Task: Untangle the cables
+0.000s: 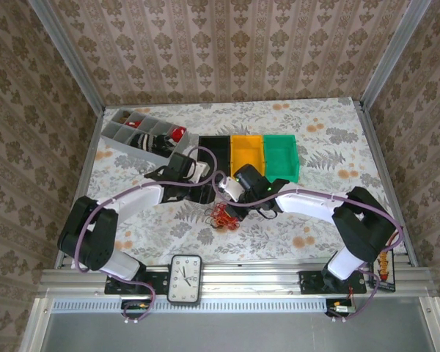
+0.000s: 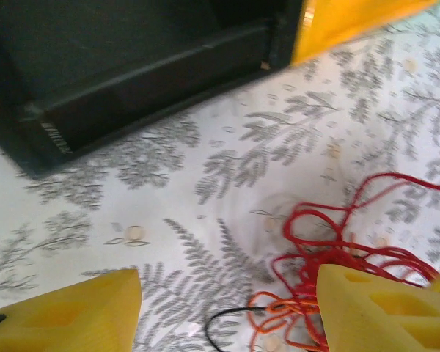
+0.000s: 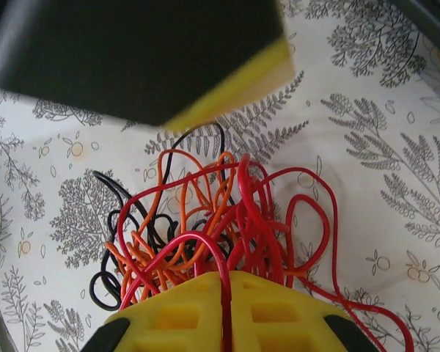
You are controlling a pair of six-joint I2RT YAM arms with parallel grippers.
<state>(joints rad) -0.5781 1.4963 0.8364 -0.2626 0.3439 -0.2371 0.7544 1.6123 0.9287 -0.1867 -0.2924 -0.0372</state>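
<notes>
Right gripper: jaws pressed together, pinching a red strand of the cables, a red, orange and black tangle lying on the fern-patterned table near the black bin. Left gripper: fingers spread wide, nothing held between them, one finger just beside the tangle.

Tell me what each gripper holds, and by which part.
The right gripper is shut on a red cable, pinching a loop at the edge of the tangle nearest it. The left gripper is open, holding nothing.
</notes>
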